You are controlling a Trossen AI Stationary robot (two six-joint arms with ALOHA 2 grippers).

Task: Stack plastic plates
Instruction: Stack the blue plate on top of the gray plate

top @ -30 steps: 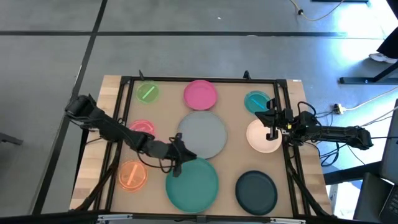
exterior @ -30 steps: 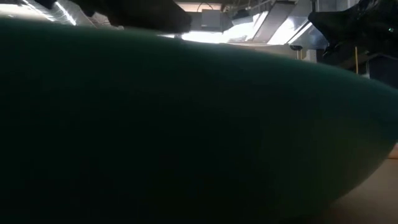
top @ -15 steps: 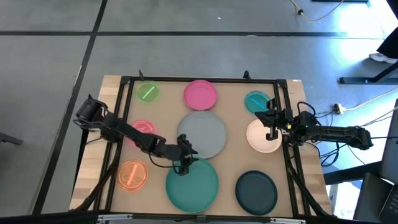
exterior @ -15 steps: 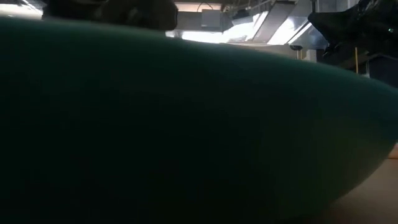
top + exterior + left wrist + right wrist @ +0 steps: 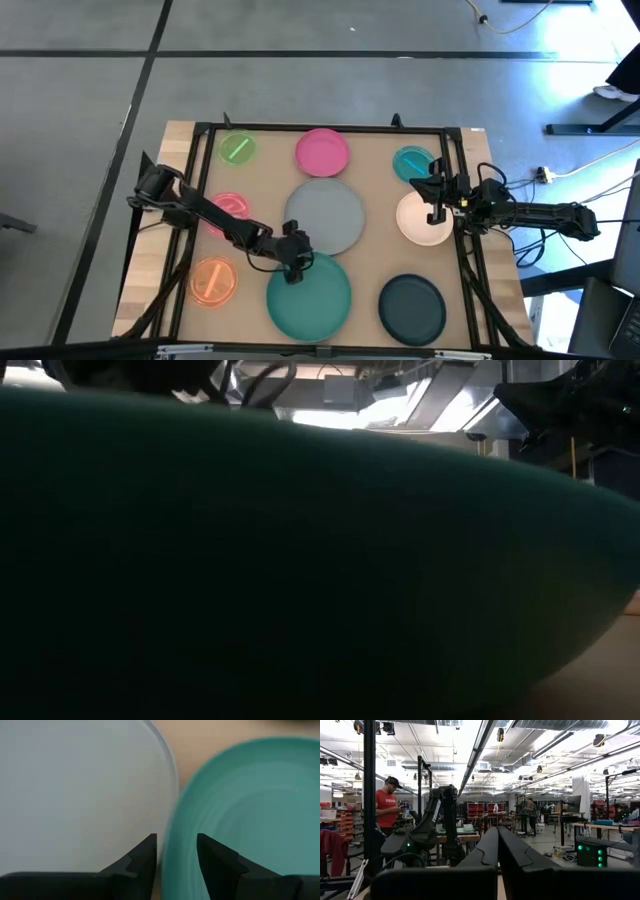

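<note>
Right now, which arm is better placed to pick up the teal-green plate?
Left. The left gripper hangs over the teal-green plate, its open fingers straddling the rim. The right gripper sits above the cream plate.

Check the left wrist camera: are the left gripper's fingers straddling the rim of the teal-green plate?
Yes. The left gripper is open with one finger on each side of the teal-green plate rim, beside the grey plate.
</note>
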